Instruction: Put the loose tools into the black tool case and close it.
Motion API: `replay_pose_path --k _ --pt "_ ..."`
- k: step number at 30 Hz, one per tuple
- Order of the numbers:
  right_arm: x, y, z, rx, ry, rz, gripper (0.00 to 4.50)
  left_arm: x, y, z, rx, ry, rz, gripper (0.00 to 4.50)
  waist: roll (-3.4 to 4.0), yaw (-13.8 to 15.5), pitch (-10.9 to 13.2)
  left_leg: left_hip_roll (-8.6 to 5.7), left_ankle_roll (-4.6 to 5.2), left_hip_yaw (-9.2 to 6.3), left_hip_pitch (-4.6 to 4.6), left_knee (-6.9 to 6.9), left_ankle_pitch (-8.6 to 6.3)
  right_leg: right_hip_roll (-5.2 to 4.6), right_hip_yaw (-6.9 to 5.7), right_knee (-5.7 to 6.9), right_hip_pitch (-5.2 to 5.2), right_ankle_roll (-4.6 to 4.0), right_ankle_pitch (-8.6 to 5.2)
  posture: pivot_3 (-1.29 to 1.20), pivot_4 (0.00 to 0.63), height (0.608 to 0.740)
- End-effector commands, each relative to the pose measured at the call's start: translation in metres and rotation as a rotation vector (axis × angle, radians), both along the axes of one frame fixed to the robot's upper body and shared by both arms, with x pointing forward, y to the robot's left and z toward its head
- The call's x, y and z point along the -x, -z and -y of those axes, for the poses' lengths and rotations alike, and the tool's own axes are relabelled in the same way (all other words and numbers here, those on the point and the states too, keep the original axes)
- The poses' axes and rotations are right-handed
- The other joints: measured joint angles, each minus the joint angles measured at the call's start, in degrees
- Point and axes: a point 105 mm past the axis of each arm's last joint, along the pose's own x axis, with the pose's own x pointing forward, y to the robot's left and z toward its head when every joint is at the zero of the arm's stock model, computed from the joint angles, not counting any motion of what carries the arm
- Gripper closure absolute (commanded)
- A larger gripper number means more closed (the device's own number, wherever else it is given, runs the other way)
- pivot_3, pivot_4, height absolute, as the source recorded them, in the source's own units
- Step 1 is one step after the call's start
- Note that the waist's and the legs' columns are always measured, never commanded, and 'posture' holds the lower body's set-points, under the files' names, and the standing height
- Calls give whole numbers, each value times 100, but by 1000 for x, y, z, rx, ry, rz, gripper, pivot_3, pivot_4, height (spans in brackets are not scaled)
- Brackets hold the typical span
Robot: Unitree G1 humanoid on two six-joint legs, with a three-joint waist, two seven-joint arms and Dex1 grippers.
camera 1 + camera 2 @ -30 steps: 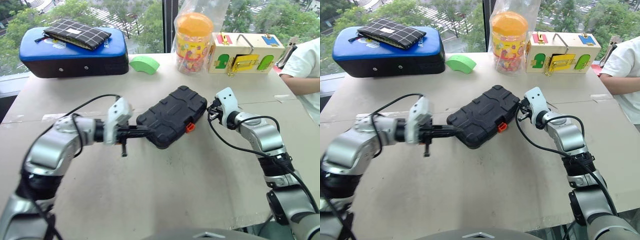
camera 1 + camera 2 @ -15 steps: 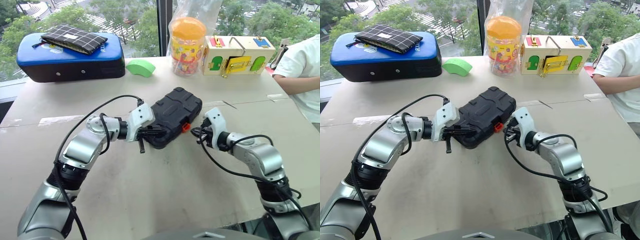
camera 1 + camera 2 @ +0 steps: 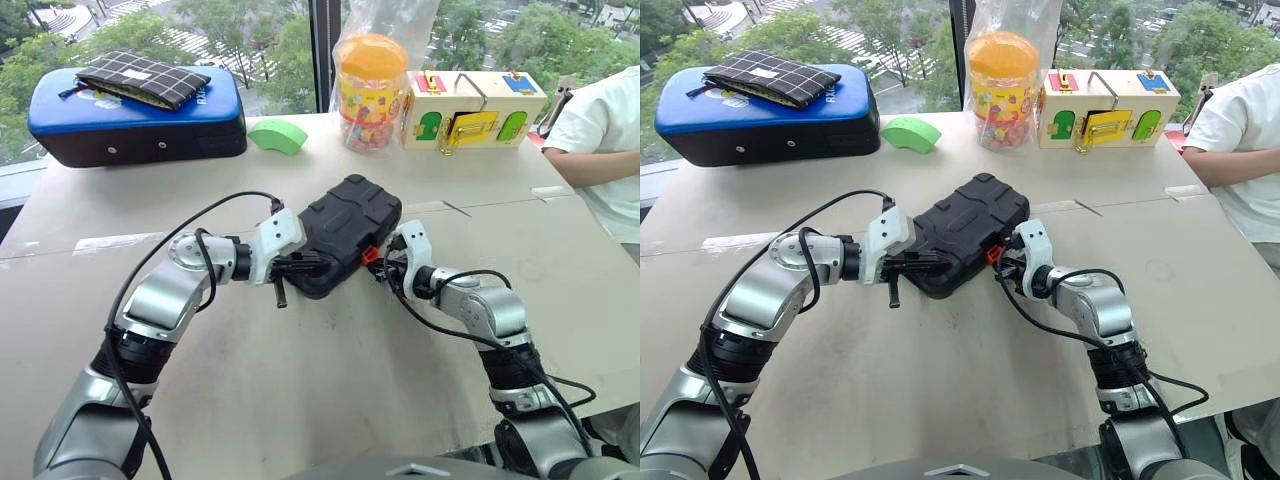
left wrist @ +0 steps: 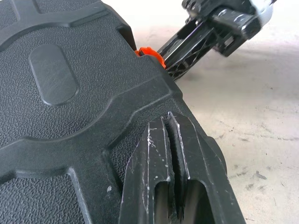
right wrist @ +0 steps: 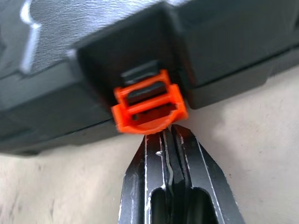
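While black tool case [image 3: 345,235] lies closed, right end effector [image 5: 170,135] fingers together at orange latch [image 5: 148,107]; left end effector [image 4: 170,123] together.

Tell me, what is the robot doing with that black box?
The robot is working on the black tool case, which lies shut on the table. Its left tool, fingers together, rests on the lid near one corner. Its right tool, also shut, has its tips right at the orange latch, which looks like it is not snapped down yet. No loose tools lie beside the case.
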Motion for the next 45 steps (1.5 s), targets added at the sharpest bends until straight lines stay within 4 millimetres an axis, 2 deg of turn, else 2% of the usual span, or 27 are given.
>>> replay_pose_path --k 1,5,9,13,17,23,28,30,34,45 --pt "-11 -36 -4 -122 20 124 4500 6 38 -13 -89 -55 -128 4414 2 -3 1 0 0 1 2 0 0 1 5 1 0 -3 -1 0 150 740" --pt "-6 -65 -1 -223 9 170 4500 8 43 -14 -93 -59 -139 4414 6 -3 4 0 0 2 6 0 0 3 17 1 -1 -9 -5 0 150 740" --pt "5 -98 -10 -309 -60 214 4500 9 47 -14 -95 -59 -150 4414 12 -10 5 1 -1 2 4 -3 0 2 22 1 -6 -8 -3 0 150 740" --pt "14 -112 -26 -316 -129 232 4500 12 52 -14 -99 -55 -157 4414 35 -18 -23 2 -1 2 18 -19 0 -4 37 0 -6 -8 -2 0 150 740" --pt "14 -106 -29 -272 -127 232 4500 15 54 -12 -94 -53 -160 4414 13 16 -46 1 -3 -12 13 -29 -2 -8 36 -7 -5 -26 -14 0 150 740" --pt "6 -99 3 -161 -18 243 4500 18 58 -14 -93 -64 -167 4414 25 0 -47 -12 -3 -5 13 -29 -2 -53 39 -9 -6 -27 -14 0 150 740" --pt "3 -65 26 25 56 159 4500 20 59 -13 -86 -58 -176 4414 39 2 -55 -10 -3 -6 12 -41 -3 -58 38 -14 -8 -34 -18 0 150 740" --pt "2 -42 30 134 64 111 4500 20 59 -13 -85 -53 -181 4414 40 -1 -57 -10 -3 -6 11 -42 -3 -63 39 -17 -8 -35 -19 0 150 740" --pt "3 -29 18 129 44 72 4500 19 58 -14 -89 -49 -181 4414 43 -4 -56 -9 -4 -6 10 -43 -3 -68 40 -19 -11 -37 -20 0 150 740" --pt "1 -45 3 54 14 95 4500 20 58 -14 -92 -51 -186 4414 45 -8 -57 -9 -15 -8 -5 -54 -11 -77 41 -25 -29 -38 -19 0 150 740"
